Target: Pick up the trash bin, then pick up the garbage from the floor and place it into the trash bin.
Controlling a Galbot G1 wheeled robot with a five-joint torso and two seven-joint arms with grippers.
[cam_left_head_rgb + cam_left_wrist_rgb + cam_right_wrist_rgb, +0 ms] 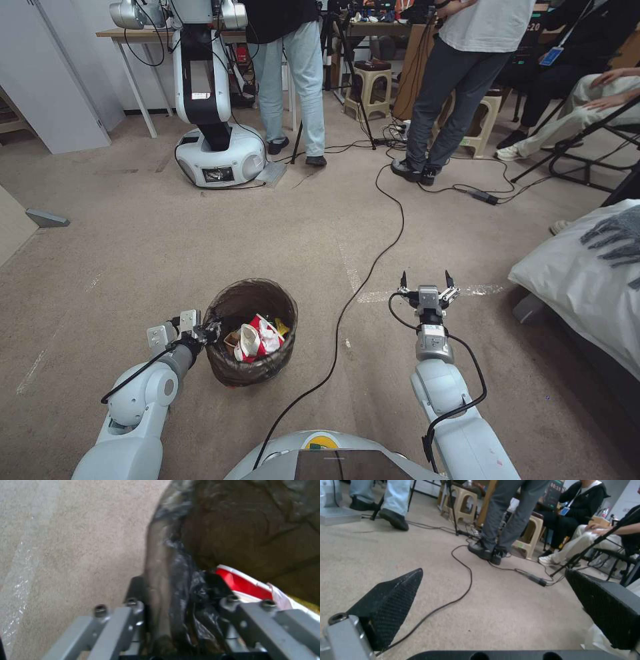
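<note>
**Operator:** Left gripper is clamped on the near-left rim of the trash bin. In the left wrist view I see one finger outside the wall and one inside, with the brown liner bag bunched between them.

**Observer:** Where is the bin?

**Operator:** In front of me, left of centre on the carpet. I can't tell whether its base is resting on the floor or just off it. Inside lie crushed red-and-white paper bowls and a yellow wrapper.

**Observer:** And the other arm?

**Operator:** Right gripper hovers above the carpet on the right, fingers spread wide, nothing in them. A black cable runs across the floor between my two arms.

**Observer:** What worries you?

**Operator:** My hold is at one spot on the rim, so I judge the bin could tip away from it and spill the bowls if I swing it. The liner is slick; the fingers may slip on plastic film instead of the wall. If I drive, that cable could catch the base, and people's feet stand ahead.
</note>
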